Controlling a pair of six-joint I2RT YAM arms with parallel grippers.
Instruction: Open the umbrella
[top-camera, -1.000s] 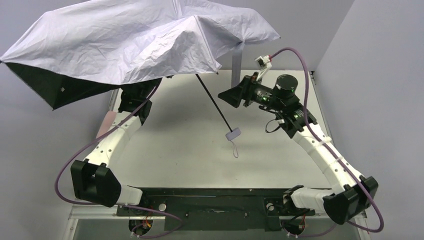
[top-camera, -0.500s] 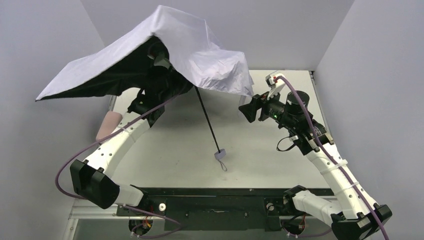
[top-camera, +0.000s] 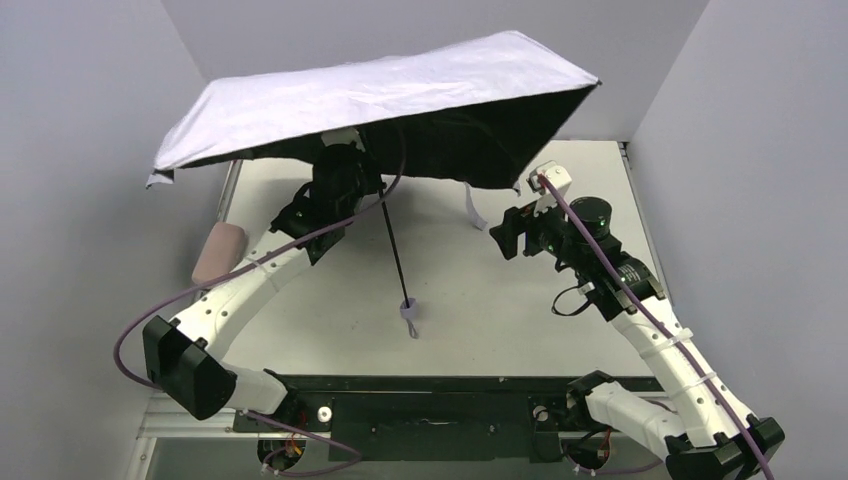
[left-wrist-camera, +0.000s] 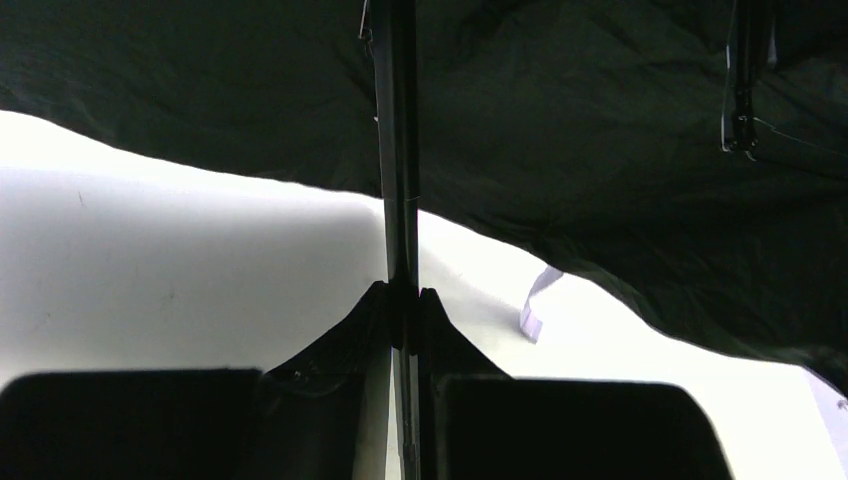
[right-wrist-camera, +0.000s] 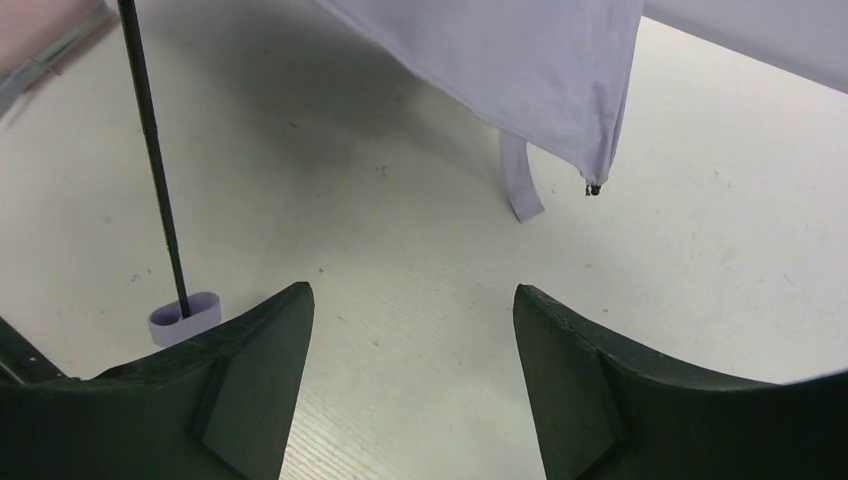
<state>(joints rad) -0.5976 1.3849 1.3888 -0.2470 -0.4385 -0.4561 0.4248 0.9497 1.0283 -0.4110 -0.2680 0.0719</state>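
Observation:
The umbrella (top-camera: 380, 95) stands spread over the back of the table, its lilac-white fabric on top and its black inner side (top-camera: 470, 140) facing down. Its thin black shaft (top-camera: 393, 250) slants down to the small lilac handle (top-camera: 406, 305) near the tabletop. My left gripper (top-camera: 365, 185) is shut on the shaft (left-wrist-camera: 398, 150) just under the canopy, and its fingertips (left-wrist-camera: 403, 295) pinch it from both sides. My right gripper (top-camera: 505, 235) is open and empty, beside the canopy's right edge. In its wrist view the right gripper (right-wrist-camera: 412, 300) faces bare table, with the handle (right-wrist-camera: 185, 317) to its left.
A pale pink oblong case (top-camera: 218, 252) lies at the table's left edge. A lilac closing strap (top-camera: 473, 208) hangs from the canopy, and I see the strap (right-wrist-camera: 520, 185) beside a rib tip (right-wrist-camera: 594, 189). Grey walls enclose the table closely on three sides.
The canopy has gone from crumpled and tilted left to spread taut and nearly level. The handle has swung left and nearer to me. The right gripper has dropped slightly and stayed open.

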